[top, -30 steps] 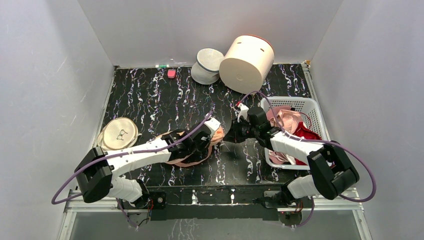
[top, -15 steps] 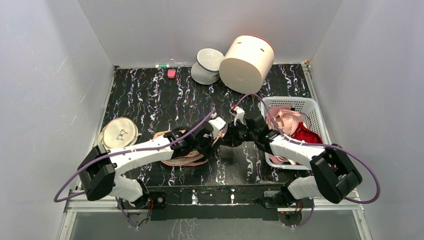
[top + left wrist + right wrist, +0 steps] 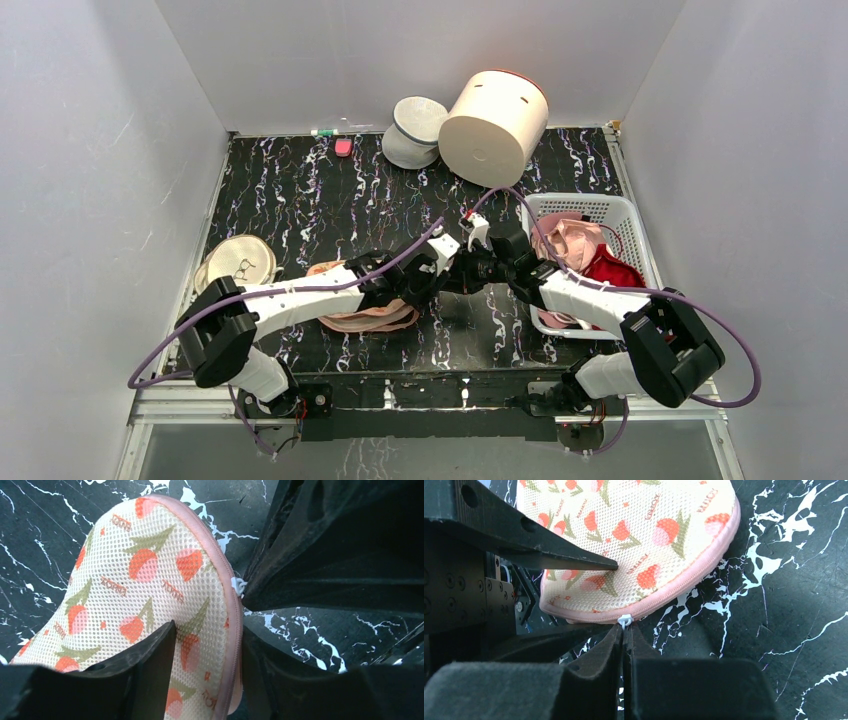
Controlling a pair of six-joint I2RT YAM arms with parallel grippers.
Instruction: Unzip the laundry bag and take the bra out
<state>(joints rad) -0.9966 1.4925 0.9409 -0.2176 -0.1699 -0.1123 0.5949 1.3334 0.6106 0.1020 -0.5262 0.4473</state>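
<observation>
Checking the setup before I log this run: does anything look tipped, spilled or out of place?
Only the big cream drum at the back: it lies tipped on its side beside a grey bowl. Nothing looks spilled or torn; the pouch is still zipped.

The black, white-veined worktop (image 3: 300, 200) carries the laundry bag (image 3: 365, 318) at 7 o'clock, a white slotted basket (image 3: 590, 205) at 3, a cream cylinder (image 3: 495, 120) at 1 and a round disc (image 3: 237, 265) at 9.
</observation>
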